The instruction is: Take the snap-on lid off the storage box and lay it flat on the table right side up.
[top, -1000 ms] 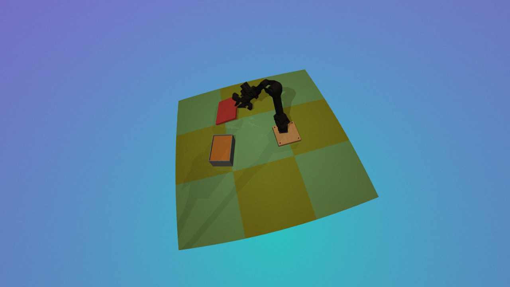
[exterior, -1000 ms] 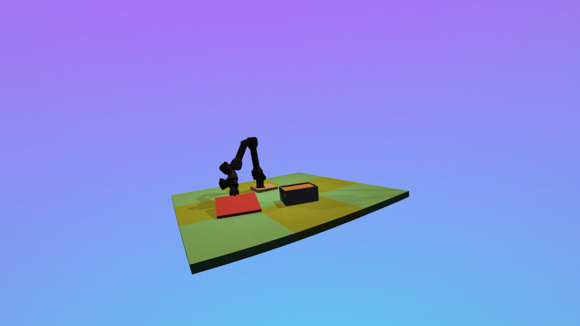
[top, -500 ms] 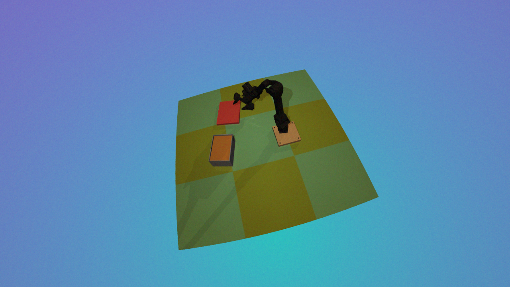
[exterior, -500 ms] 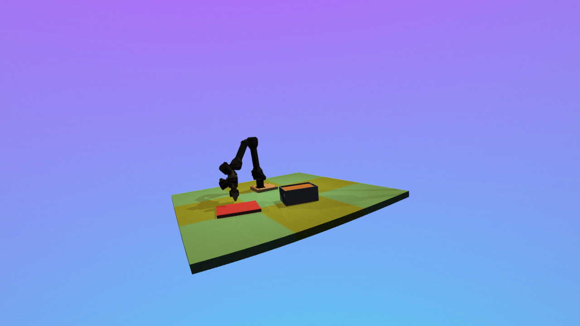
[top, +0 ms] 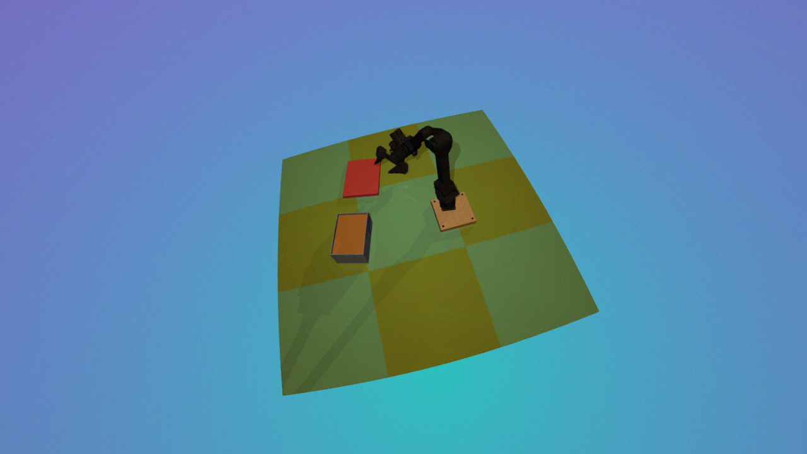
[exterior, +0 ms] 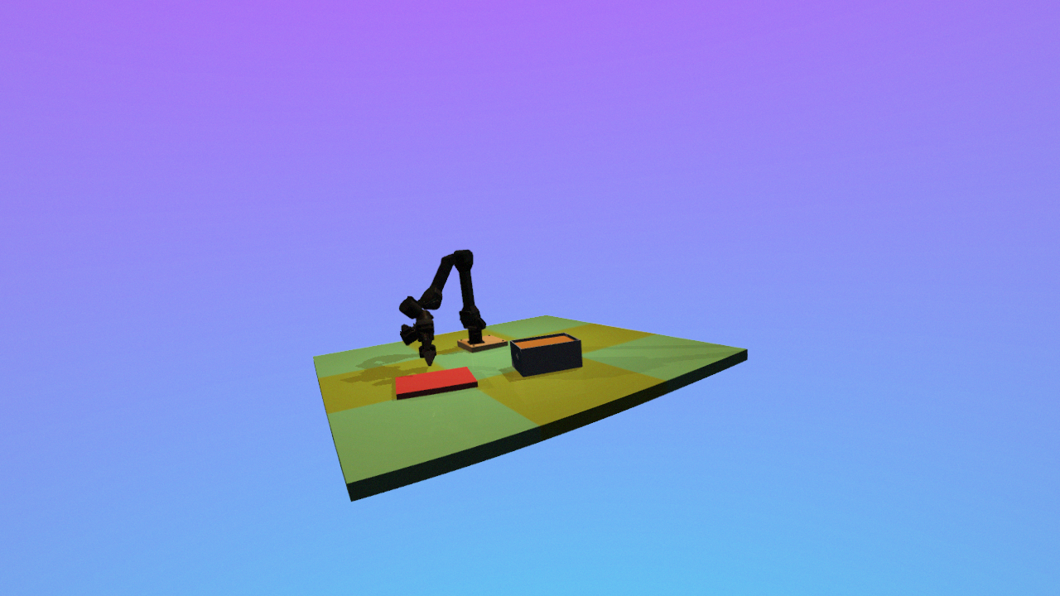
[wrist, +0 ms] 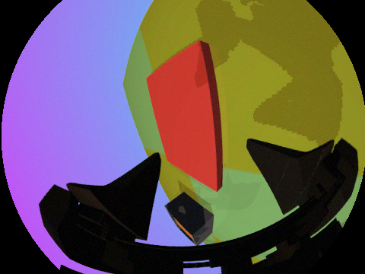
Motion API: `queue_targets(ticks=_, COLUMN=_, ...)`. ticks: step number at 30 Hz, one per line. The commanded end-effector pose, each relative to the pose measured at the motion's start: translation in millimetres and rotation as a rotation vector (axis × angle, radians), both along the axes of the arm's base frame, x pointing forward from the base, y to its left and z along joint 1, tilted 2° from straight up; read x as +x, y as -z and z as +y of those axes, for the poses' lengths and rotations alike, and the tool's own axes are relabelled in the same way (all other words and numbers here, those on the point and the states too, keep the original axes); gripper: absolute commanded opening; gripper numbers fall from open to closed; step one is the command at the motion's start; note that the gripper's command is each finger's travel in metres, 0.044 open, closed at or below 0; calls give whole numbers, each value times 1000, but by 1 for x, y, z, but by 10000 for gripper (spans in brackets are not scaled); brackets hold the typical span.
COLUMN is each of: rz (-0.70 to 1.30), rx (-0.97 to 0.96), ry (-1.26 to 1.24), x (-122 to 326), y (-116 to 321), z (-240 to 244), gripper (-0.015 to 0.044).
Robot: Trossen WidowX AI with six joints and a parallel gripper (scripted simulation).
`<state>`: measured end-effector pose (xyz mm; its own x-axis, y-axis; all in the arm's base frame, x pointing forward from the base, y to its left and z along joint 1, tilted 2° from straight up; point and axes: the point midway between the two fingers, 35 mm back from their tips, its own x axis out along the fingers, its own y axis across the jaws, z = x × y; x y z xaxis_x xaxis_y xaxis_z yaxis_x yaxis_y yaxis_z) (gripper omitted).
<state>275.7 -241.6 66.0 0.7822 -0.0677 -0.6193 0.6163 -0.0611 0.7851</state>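
The red lid [top: 361,178] [exterior: 436,382] [wrist: 186,114] lies flat on the table [top: 429,304] [exterior: 437,437], its plain smooth face up and its underside hidden. It lies apart from the storage box [top: 350,259] [exterior: 549,360] [wrist: 190,213], which is dark grey, stands upright and is open at the top, with orange showing inside. My gripper [top: 383,167] [exterior: 429,362] [wrist: 204,151] is open, with nothing between its fingers. It is above the lid's edge on the arm's side; in the wrist view the lid shows beyond and between the spread fingertips.
The arm's wooden base plate [top: 459,217] [exterior: 494,344] is on the table, to the right of the box in the top view. The table's far edge runs behind the lid and gripper in that view. The arm casts shadows across the checkered top.
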Motion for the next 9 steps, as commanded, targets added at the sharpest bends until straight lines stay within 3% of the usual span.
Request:
queue_targets(ticks=1, rz=1, rx=2, ry=-5, x=-8, y=1, z=2, gripper=440)
queue_targets(ticks=9, rz=3, rx=2, ry=-5, x=-25, y=2, z=4, gripper=440)
